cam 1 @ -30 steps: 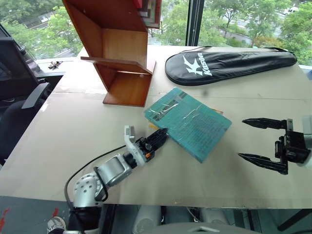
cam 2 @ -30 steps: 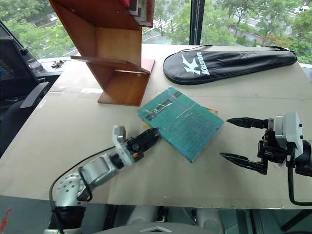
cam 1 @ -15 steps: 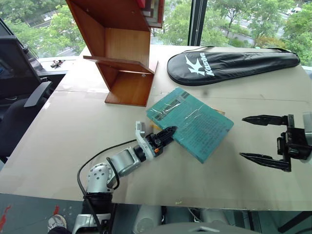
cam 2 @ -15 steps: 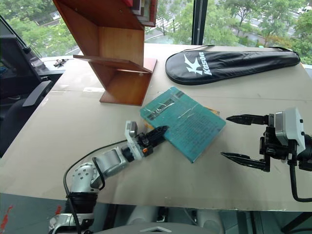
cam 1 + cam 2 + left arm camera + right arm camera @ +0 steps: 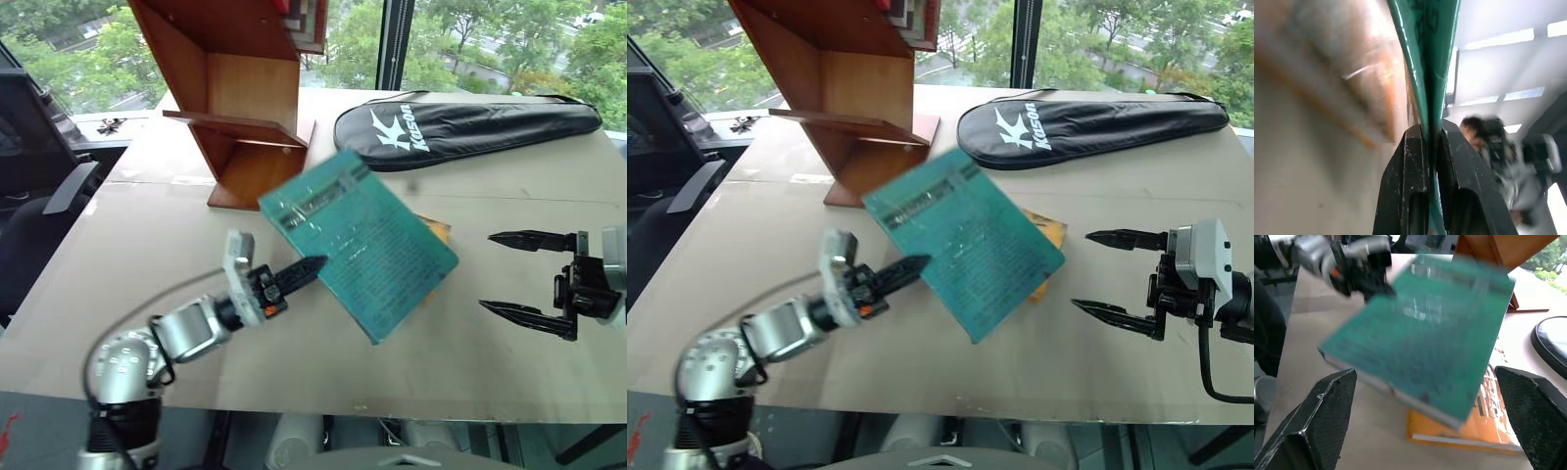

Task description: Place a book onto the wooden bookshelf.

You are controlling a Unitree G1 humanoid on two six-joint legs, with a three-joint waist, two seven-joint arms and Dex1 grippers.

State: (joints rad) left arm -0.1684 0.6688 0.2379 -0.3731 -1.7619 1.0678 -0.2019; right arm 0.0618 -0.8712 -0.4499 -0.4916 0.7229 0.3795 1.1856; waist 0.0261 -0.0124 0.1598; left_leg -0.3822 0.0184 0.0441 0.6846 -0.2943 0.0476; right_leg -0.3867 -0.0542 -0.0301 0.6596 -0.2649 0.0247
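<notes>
my left claw (image 5: 306, 267) is pinching the book (image 5: 359, 253) by one edge, holding it tilted above the worktop (image 5: 147, 255), short of the wooden bookshelf (image 5: 240, 93). right claw (image 5: 527, 285) is hanging wide open, empty. risk: thin edge grip may be letting the glossy cover slip or swing.

1. The book (image 5: 358, 250) is blurred across its cover, so the title block and fine text cannot be read.
2. A yellow-orange book (image 5: 1476, 423) lies mostly hidden under the teal one, between it and the right gripper (image 5: 524, 286); its title cannot be made out.
3. The wooden bookshelf (image 5: 230, 88), beyond the left gripper (image 5: 315, 264), is cut off by the upper edge; its higher compartments are out of frame.
4. In the left wrist view, the book's edge hides the gap between the fingers (image 5: 1410, 166).
5. Past them, a blurred figure (image 5: 1484, 137) is too indistinct to tell.
</notes>
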